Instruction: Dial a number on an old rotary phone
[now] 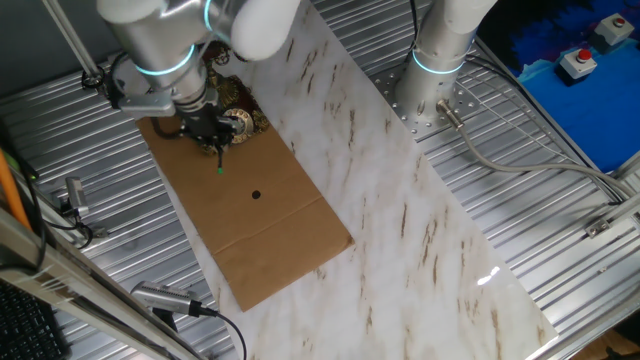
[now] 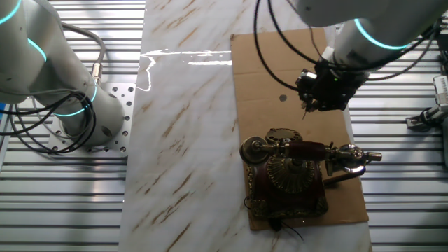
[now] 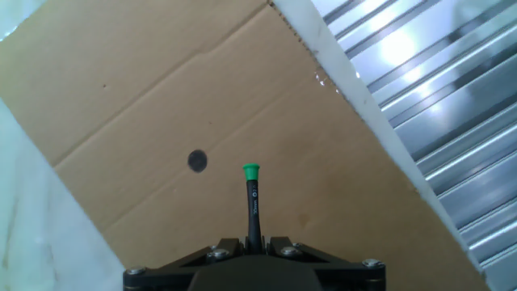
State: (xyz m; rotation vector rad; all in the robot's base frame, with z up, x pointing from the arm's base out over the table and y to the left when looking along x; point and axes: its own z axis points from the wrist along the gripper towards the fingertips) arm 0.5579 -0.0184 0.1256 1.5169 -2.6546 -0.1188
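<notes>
My gripper is clamped on a thin black green-tipped stick, hovering over the cardboard sheet beside a dark spot. The old rotary phone sits at the cardboard's end, apart from the stick.

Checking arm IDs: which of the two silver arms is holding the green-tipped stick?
The arm over the cardboard sheet: its gripper clamps the black green-tipped stick just beyond the rotary phone. The other arm stands on the metal decking, off the marble.
</notes>
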